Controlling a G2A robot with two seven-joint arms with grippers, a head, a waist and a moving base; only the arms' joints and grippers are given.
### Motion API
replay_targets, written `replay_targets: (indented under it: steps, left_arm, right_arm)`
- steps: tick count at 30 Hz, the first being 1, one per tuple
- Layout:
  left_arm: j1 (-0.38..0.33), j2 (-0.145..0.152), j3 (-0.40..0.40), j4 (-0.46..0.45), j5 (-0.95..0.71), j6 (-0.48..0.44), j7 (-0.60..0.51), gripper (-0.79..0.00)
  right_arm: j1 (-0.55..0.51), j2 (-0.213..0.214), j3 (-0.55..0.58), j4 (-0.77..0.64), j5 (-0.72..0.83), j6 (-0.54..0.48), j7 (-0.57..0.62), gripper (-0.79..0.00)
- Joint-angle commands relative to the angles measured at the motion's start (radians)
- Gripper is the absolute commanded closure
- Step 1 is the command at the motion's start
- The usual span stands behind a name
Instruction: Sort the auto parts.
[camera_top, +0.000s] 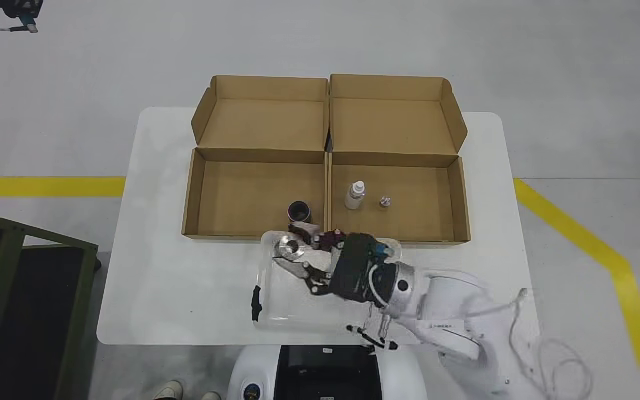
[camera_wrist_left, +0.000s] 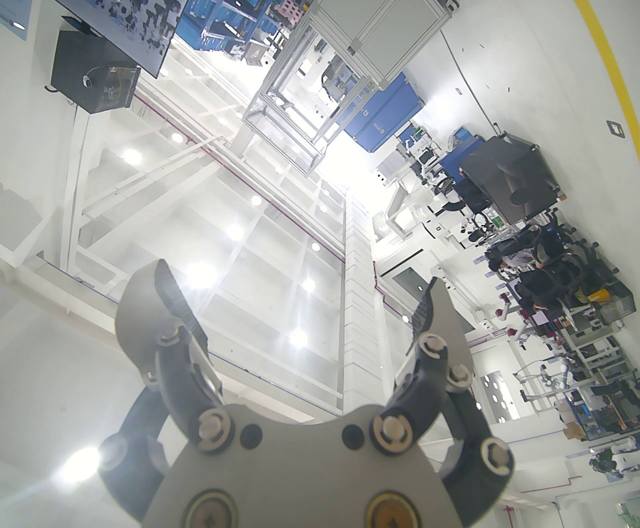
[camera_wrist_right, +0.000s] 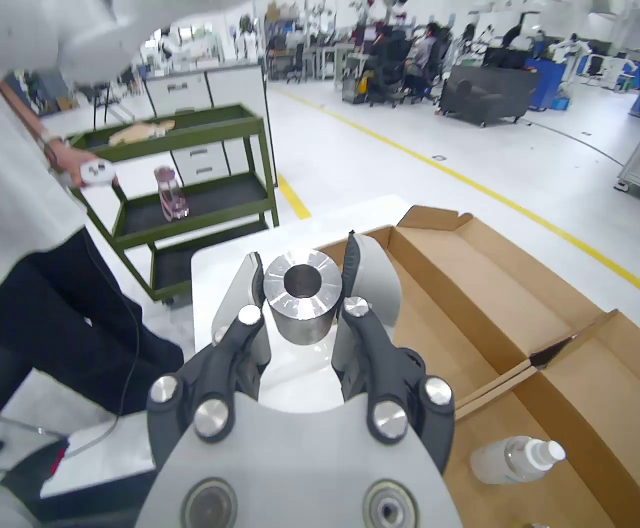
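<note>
My right gripper (camera_wrist_right: 304, 265) is shut on a silvery metal cylinder (camera_wrist_right: 302, 295) with a round bore, held upright above the white table beside the cardboard boxes. From above, this gripper (camera_top: 293, 252) hangs over the far end of the clear tray (camera_top: 262, 300). The left cardboard box (camera_top: 215, 200) holds a dark cylinder (camera_top: 299, 211) near its right wall. In the right box (camera_top: 430, 205) lie a white bottle (camera_top: 354, 194) and a small part (camera_top: 384, 200). My left gripper (camera_wrist_left: 297, 280) is open, holds nothing and faces the ceiling.
The two open boxes sit side by side at the table's (camera_top: 160, 280) far half, flaps raised behind them. The white bottle (camera_wrist_right: 515, 457) lies in the near box (camera_wrist_right: 480, 300) in the right wrist view. A green cart (camera_wrist_right: 200, 165) stands beyond the table's edge.
</note>
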Motion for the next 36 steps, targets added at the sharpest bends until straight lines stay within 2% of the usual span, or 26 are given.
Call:
replay_targets:
  steps: [1, 12, 36]
  left_arm:
    - [0.0, 0.0, 0.0, 0.0, 0.0, 0.0, 0.0, -0.785]
    - [0.0, 0.0, 0.0, 0.0, 0.0, 0.0, 0.0, -0.785]
    - [0.0, 0.0, 0.0, 0.0, 0.0, 0.0, 0.0, -0.785]
  right_arm:
    - [-0.028, 0.002, 0.032, -0.012, 0.025, 0.018, -0.049, 0.0]
    - [-0.157, 0.016, 0.174, -0.058, 0.089, 0.041, -0.173, 0.0]
    - [-0.172, 0.015, 0.173, -0.049, 0.111, 0.062, -0.197, 0.0]
